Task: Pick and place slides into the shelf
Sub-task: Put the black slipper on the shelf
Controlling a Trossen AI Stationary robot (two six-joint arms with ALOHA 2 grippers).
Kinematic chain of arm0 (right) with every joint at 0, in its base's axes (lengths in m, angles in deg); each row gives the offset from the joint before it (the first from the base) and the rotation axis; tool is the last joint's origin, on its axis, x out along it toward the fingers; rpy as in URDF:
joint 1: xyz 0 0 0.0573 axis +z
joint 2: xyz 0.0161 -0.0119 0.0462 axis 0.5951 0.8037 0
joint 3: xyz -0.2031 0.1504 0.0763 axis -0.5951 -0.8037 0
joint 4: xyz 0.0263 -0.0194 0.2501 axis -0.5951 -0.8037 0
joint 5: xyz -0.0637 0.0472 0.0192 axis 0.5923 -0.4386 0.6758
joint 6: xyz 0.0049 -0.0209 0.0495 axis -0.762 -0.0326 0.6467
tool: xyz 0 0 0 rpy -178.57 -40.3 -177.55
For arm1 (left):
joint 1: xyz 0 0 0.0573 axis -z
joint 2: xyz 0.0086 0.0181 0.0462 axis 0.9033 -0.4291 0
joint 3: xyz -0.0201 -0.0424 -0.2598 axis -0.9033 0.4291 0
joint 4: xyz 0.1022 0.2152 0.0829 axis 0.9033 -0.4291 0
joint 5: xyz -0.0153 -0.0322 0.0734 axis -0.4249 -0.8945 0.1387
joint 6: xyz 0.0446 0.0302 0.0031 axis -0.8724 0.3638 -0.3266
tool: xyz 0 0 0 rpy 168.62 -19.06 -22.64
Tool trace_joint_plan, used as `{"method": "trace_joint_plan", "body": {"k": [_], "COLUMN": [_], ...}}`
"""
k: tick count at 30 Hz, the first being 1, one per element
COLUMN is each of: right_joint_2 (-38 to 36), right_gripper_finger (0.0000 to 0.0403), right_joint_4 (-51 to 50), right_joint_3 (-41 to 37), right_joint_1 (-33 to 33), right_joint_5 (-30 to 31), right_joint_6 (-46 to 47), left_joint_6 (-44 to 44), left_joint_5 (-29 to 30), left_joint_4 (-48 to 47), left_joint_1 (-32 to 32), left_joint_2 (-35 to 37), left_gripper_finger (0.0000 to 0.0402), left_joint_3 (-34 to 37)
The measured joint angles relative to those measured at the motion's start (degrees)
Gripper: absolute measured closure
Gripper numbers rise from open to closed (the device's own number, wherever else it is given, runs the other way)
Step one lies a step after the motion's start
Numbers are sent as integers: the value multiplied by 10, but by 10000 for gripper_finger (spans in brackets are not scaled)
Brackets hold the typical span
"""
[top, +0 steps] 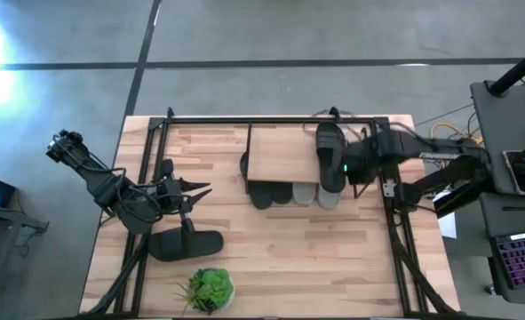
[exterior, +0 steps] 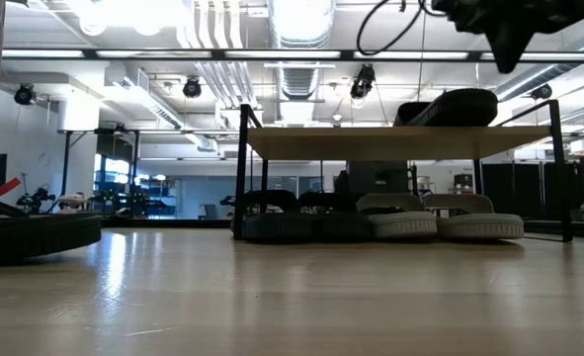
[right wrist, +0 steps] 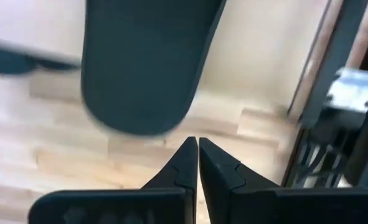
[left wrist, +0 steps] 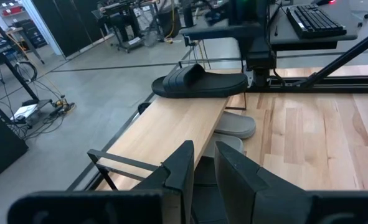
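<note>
The shelf (top: 280, 153) stands at the table's far middle. One black slide (top: 330, 153) lies sole-down along the right edge of its top board (exterior: 390, 141). It also shows in the low view (exterior: 452, 106) and close up in the right wrist view (right wrist: 143, 62). Beneath the board sit the charcoal pair (exterior: 296, 225) and the light grey pair (exterior: 440, 223), heels poking out (top: 293, 194). The other black slide (top: 186, 244) lies on the table by the left arm. My right gripper (right wrist: 198, 148) is shut, hovering just off the shelved slide's end without touching it. My left gripper (left wrist: 203, 163) is open by a narrow gap and faces the shelf from the left.
A small green plant (top: 210, 289) stands near the table's near edge. The black table frame (top: 395, 222) runs along both sides and the far edge. Bare wood lies between the shelf and the near edge. A keyboard and desk gear (top: 520, 258) sit off the table's right.
</note>
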Motion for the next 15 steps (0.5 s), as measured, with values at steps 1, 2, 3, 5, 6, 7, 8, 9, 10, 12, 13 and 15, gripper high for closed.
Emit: {"method": "trace_joint_plan", "body": {"k": [1,2,3,5,6,7,8,9,10,12,13,15], "right_joint_2": [5,14,22,35,39,44,51,57,63,75,81,94], "right_gripper_finger": [394,394,394,394,394,394,394,394,394,394,394,394], "right_joint_4": [1,3,5,11,19,28,38,47,54,57,58,60], "right_joint_3": [0,0,0,0,0,0,0,0,0,0,0,0], "right_joint_1": [22,42,56,76,81,86,89,91,91,91,91,91], "right_joint_5": [0,0,1,-1,-4,-8,-10,-10,-10,-10,-9,-5], "right_joint_6": [21,37,50,69,75,77,79,79,77,70,67,61], "left_joint_6": [0,0,0,-1,-1,-1,-1,-1,-1,-1,-1,-1], "left_joint_5": [0,0,0,0,0,0,0,0,0,0,0,0], "left_joint_4": [0,0,0,0,0,0,-1,-1,-1,-1,-1,-2], "left_joint_1": [0,0,0,0,0,0,0,0,0,0,0,0], "left_joint_2": [0,0,0,0,0,0,0,0,0,0,0,0], "left_gripper_finger": [352,352,352,352,352,352,352,352,352,352,352,352], "left_joint_3": [0,0,0,0,0,0,0,0,0,0,0,0]}}
